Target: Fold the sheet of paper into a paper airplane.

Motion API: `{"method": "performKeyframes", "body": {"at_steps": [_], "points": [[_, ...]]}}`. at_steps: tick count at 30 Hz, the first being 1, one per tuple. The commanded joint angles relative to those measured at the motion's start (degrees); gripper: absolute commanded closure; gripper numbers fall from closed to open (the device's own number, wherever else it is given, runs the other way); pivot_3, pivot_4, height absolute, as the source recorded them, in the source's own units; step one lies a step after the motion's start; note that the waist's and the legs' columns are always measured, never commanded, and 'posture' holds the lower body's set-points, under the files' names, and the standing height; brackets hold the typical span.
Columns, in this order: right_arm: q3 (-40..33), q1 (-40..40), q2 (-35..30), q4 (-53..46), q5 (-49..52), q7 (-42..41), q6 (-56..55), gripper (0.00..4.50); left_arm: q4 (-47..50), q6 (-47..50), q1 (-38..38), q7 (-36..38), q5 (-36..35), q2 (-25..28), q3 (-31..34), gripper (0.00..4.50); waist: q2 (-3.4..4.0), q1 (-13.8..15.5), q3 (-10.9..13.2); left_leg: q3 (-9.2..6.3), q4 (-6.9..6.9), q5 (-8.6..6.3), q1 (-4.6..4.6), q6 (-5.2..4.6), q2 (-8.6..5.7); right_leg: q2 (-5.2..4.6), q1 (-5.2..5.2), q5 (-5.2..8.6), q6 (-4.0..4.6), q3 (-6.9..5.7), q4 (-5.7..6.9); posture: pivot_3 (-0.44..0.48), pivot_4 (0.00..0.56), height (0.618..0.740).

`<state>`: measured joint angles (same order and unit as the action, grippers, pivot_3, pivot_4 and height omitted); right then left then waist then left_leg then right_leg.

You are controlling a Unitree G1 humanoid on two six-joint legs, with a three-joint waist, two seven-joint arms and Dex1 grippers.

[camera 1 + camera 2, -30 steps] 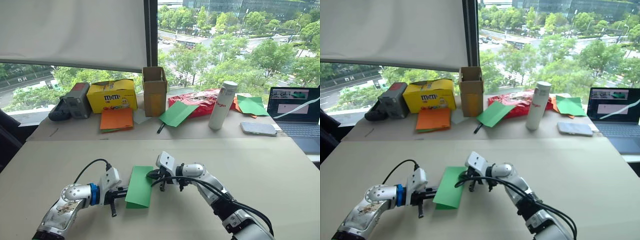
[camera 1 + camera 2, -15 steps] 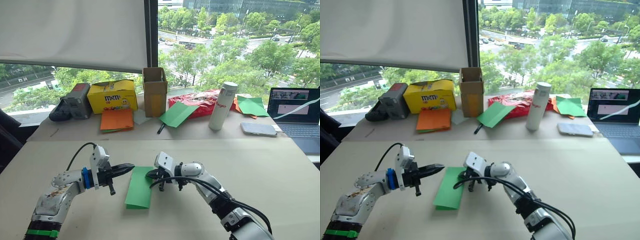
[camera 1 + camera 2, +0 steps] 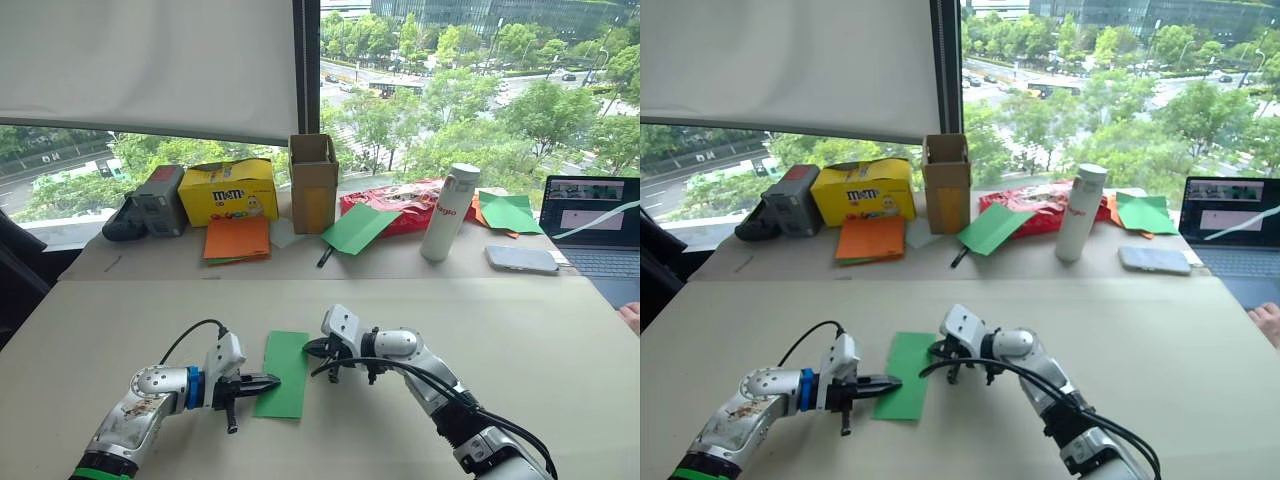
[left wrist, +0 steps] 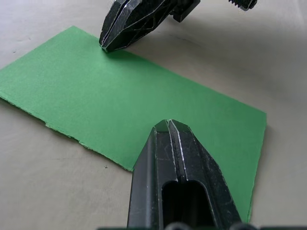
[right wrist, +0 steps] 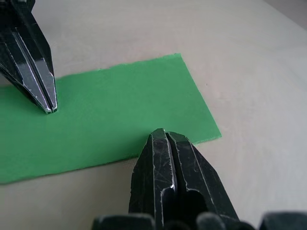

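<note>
Green and flat, the sheet of paper (image 3: 283, 360) lies folded into a narrow rectangle on the beige bench (image 3: 520, 320), near the robot's edge and roughly midway between the side edges. The left gripper (image 3: 272, 380) has its fingers pressed together, tips resting on the paper's left long edge near the close corner. The right gripper (image 3: 309, 347) is likewise closed with nothing between its fingers, its tips touching the paper's right long edge near the far end. Along the far edge stand a yellow box (image 3: 225, 191), orange sheets (image 3: 235, 238) and a white bottle (image 3: 442, 212).
</note>
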<state>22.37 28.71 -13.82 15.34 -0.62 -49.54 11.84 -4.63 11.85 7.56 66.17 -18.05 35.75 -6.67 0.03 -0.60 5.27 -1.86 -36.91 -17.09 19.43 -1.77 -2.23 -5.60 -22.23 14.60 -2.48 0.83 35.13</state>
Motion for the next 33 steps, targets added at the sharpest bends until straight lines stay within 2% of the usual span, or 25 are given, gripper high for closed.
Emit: {"method": "performKeyframes", "body": {"at_steps": [1,16,22,25,28,33], "points": [[0.0,0.3,0.1,3.6,-1.1,0.9,-1.9,4.49,-2.0,-1.0,0.1,-0.1,2.4,0.6,-1.0,4.5,0.0,-0.1,0.0,0.0,0.0,0.0,0.0,0.0,0.01,0.0,-0.01,0.0,0.0,0.0,0.0,0.0,0.15,0.74],[-2.7,9.6,1.5,25.5,-2.5,4.0,-14.9,4.49,-2.1,-2.4,-2.0,-0.8,2.2,1.9,0.7,4.5,0.03,-0.3,0.0,0.0,0.07,0.03,-0.1,0.05,0.06,-0.02,0.01,0.0,0.0,0.06,0.02,0.0,0.15,0.74],[-7.6,9.4,2.9,18.5,3.2,2.3,-20.9,4.49,-2.3,-2.7,-2.3,-1.0,2.3,1.8,0.7,4.5,0.05,-0.3,0.0,-0.01,0.09,0.02,-0.03,0.04,0.04,-0.35,-0.02,0.0,0.0,0.06,0.0,0.0,0.15,0.74],[-6.2,7.8,3.0,14.3,2.6,0.9,-22.0,4.49,-3.0,-3.1,-2.1,-0.7,2.5,1.7,0.7,4.5,0.11,-0.4,0.0,0.01,0.11,0.03,0.14,0.05,0.02,-0.35,-0.02,0.0,0.0,0.03,0.04,0.0,0.15,0.74],[-3.8,6.3,3.2,14.7,0.4,-0.1,-21.4,4.49,-4.0,-3.6,-1.5,-0.3,2.6,1.7,0.6,4.5,0.11,-0.4,0.0,-0.01,0.11,0.06,0.16,0.09,0.06,-0.27,-0.03,0.0,0.0,-0.02,0.03,0.0,0.15,0.74],[-4.0,7.5,3.2,18.8,-1.4,1.8,-21.0,4.49,-4.0,-3.6,-1.1,-0.3,2.2,1.7,0.8,4.5,0.13,-0.3,0.0,-0.01,0.1,0.05,0.2,0.09,0.02,-0.04,-0.03,0.0,0.0,0.0,0.02,0.0,0.15,0.74]]}}
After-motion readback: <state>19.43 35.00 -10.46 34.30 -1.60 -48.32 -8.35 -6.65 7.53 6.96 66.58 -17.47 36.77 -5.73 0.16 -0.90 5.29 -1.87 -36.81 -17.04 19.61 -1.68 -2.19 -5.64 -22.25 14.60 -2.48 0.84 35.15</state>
